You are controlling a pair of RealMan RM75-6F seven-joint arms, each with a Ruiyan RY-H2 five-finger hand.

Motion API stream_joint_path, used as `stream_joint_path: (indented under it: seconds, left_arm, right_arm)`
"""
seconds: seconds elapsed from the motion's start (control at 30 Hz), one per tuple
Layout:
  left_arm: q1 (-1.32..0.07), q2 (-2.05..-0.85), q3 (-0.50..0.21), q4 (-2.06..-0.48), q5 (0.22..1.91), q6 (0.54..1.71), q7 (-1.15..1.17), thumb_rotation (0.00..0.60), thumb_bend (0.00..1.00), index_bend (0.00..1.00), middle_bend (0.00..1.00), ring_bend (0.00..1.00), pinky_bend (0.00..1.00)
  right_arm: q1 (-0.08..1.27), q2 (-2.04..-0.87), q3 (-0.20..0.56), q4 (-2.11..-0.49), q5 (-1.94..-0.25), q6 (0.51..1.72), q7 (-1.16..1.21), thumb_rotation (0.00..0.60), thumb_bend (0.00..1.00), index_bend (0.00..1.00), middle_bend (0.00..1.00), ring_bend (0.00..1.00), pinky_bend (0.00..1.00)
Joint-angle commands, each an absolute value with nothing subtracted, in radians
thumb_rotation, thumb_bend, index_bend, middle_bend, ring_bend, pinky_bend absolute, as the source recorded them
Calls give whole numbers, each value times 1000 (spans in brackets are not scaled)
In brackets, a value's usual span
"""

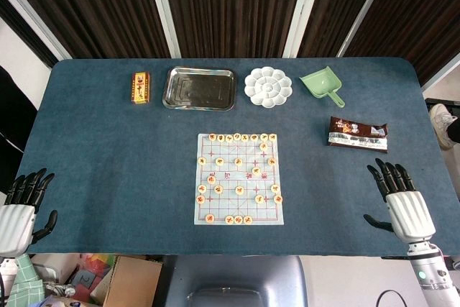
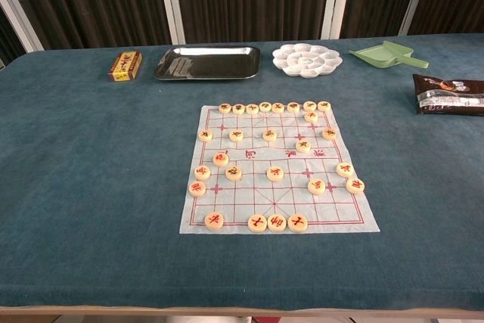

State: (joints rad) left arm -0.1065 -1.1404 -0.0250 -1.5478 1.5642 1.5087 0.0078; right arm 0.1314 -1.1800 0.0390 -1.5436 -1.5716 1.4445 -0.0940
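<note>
A paper Chinese chess board (image 1: 238,178) (image 2: 277,172) lies mid-table with several round wooden pieces (image 1: 218,190) (image 2: 274,173) spread over it. My left hand (image 1: 21,206) hovers at the table's near-left edge, fingers apart, holding nothing. At the near-right edge my right hand (image 1: 399,198) is the same, fingers spread and empty. Both hands are well clear of the board. The chest view shows neither hand.
Along the far side stand a small yellow-red box (image 1: 140,88) (image 2: 125,65), a steel tray (image 1: 200,88) (image 2: 208,62), a white flower-shaped palette (image 1: 268,86) (image 2: 306,59) and a green scoop (image 1: 321,83) (image 2: 387,54). A brown snack packet (image 1: 357,133) (image 2: 448,94) lies at right.
</note>
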Motion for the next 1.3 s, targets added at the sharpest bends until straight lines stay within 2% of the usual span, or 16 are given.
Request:
stream_joint_path:
  seconds: [0.03,0.17,0.33,0.4,0.57,0.7,0.87,1.3]
  left_arm:
    - [-106,-1140,-25,-1548,1565,1509,8,600,444,0,0,0,57]
    - [-109,-1139,-21,-1547,1572,1507,3,600,443,0,0,0,57]
    - [-113,-1137,-25,-1545,1566,1501,-16,600,444,0,0,0,57]
    - [-115,-1135,-24,-1545,1565,1495,-20,600,443,0,0,0,57]
    - [-117,-1133,-27,-1544,1555,1490,-21,600,443,0,0,0,57]
    - [-112,-1128,-36,-1545,1540,1498,-25,600,443,0,0,0,57]
    - [-106,-1127,-43,-1543,1533,1514,-29,600,443,0,0,0,57]
    - [-103,-1118,-39,-1537,1543,1518,-60,600,443,0,0,0,56]
  right_arm:
    - [134,-1182,38,-1543,-1574,1441,-96,600,219,0,0,0,0]
    - [151,-1195,42,-1531,-1583,1429,-101,600,220,0,0,0,0]
    - [257,-1187,66,-1531,-1639,1334,-71,600,222,8,0,0,0]
    - [323,-1183,89,-1533,-1658,1275,-70,600,226,43,0,0,0]
    - [480,-1204,143,-1546,-1662,1111,-90,600,242,221,0,0,0]
    - [598,-1271,187,-1518,-1637,1000,-98,600,315,360,0,0,0]
    - [706,-1365,209,-1447,-1612,906,-110,600,368,452,0,0,0]
    - [898,-1639,221,-1187,-1526,765,-128,600,431,527,26,0,0]
